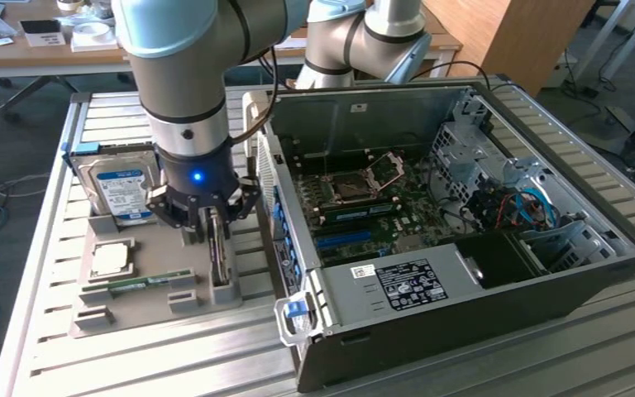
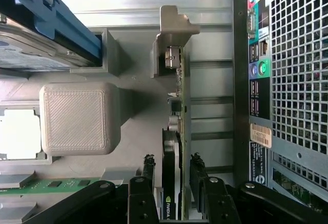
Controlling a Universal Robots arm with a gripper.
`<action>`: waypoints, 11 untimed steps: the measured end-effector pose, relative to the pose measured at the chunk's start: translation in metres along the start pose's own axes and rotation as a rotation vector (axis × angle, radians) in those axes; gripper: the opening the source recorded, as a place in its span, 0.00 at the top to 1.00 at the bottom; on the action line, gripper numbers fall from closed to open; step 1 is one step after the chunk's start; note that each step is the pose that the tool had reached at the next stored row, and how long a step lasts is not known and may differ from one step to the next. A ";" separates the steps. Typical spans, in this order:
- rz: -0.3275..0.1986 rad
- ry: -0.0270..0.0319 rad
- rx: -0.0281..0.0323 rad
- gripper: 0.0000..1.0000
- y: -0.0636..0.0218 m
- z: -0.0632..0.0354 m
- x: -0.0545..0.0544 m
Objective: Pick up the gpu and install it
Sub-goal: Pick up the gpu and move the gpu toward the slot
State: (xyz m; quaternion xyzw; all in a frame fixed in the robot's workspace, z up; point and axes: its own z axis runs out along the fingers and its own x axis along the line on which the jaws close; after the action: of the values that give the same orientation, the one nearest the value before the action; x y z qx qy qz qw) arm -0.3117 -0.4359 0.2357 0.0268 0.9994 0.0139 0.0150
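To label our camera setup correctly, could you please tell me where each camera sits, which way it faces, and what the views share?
Exterior view: off the grey arm, raised, looking down on the slatted metal table and the open black computer case; that arm and its black tool show.
Wrist view: on the wrist, looking down along the tool's fingers, which straddle the thin flat gpu standing on edge.
Shared: the tool, the gpu, the blue-labelled hard drive and the case.
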 end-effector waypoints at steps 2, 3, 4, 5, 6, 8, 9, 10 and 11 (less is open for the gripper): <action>-0.004 -0.0013 -0.0002 0.59 0.0000 0.0015 0.001; -0.006 -0.0021 -0.0004 0.59 -0.0001 0.0024 0.002; -0.008 -0.0026 -0.0005 0.59 -0.0001 0.0030 0.002; -0.010 -0.0029 -0.0006 0.59 -0.0001 0.0037 0.002; -0.012 -0.0029 -0.0005 0.59 -0.0002 0.0044 0.002; -0.018 -0.0027 -0.0003 0.59 -0.0002 0.0057 0.002; -0.020 -0.0027 -0.0002 0.59 -0.0002 0.0062 0.002; -0.023 -0.0025 -0.0001 0.59 -0.0002 0.0065 0.002; -0.027 -0.0024 -0.0003 0.59 -0.0002 0.0069 0.002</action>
State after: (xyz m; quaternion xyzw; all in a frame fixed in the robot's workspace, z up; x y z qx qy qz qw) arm -0.3136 -0.4358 0.2287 0.0134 0.9997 0.0138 0.0164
